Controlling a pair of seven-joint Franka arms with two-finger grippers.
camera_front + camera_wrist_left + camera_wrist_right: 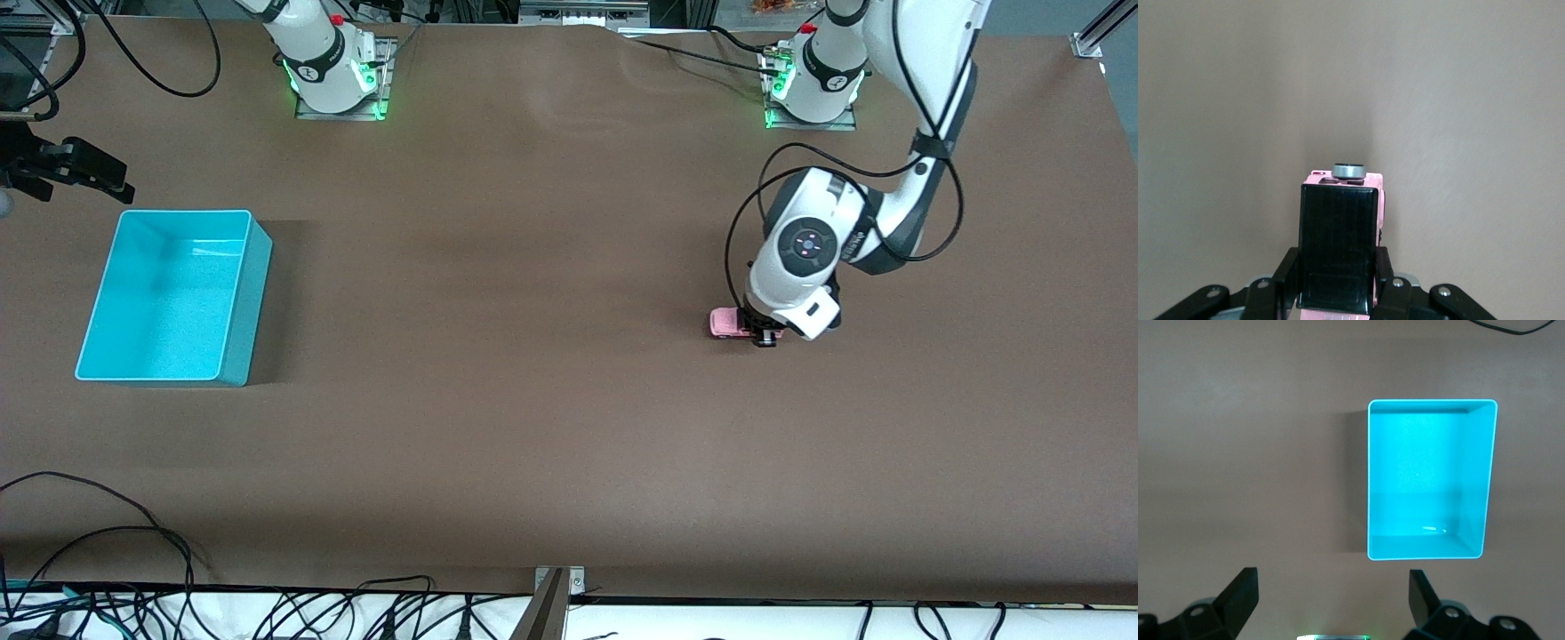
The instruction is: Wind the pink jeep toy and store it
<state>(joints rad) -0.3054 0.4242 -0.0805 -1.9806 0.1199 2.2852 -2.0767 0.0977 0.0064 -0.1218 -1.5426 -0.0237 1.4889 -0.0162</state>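
Note:
The pink jeep toy is held above the brown table toward the left arm's end. My left gripper reaches down onto it and is shut on it. In the left wrist view the jeep's black roof fills the gap between my left gripper's black fingers, which press on both sides of the pink body. A grey spare wheel shows at the jeep's end. My right gripper waits open and empty above the table beside the turquoise bin. The right wrist view shows my right gripper with the bin below.
The bin holds nothing. The arms' bases stand along the table's edge farthest from the front camera. Cables lie near the edge closest to that camera.

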